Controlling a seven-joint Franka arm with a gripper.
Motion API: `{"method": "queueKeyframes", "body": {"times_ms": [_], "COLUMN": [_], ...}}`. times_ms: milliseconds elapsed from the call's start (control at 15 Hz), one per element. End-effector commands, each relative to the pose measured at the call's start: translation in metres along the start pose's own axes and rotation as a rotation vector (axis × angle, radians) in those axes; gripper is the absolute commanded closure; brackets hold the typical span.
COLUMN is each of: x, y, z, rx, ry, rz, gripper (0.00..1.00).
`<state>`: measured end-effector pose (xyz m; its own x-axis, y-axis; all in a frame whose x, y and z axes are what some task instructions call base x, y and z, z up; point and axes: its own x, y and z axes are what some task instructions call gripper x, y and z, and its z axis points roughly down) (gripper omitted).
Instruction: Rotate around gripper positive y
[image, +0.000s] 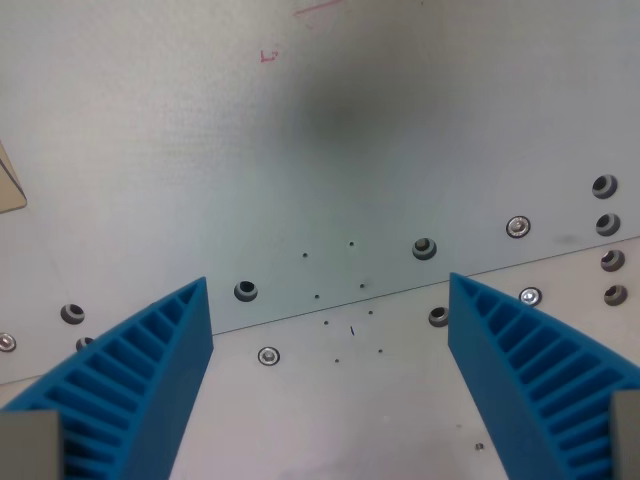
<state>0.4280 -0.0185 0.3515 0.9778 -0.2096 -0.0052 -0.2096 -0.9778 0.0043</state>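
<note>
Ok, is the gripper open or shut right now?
Open. The gripper shows its two blue ribbed fingers far apart, with only bare metal table between them and nothing held.

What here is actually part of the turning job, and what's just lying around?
Part of the job:
- gripper, blue fingers open, holding nothing

Just there:
- metal plates with screws and holes
- red marks
- tan object at the wrist view's left edge
</note>
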Motion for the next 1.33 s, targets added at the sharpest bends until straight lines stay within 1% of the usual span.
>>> {"method": "queueKeyframes", "body": {"times_ms": [67, 1333], "x": [-0.0003, -0.0003], "y": [0.0001, 0.0001], "z": [-0.0022, -0.0022], "rx": [0.001, 0.001], "ry": [0.017, 0.239], "rz": [0.0, 0.0], "gripper": [0.0, 0.0]}}
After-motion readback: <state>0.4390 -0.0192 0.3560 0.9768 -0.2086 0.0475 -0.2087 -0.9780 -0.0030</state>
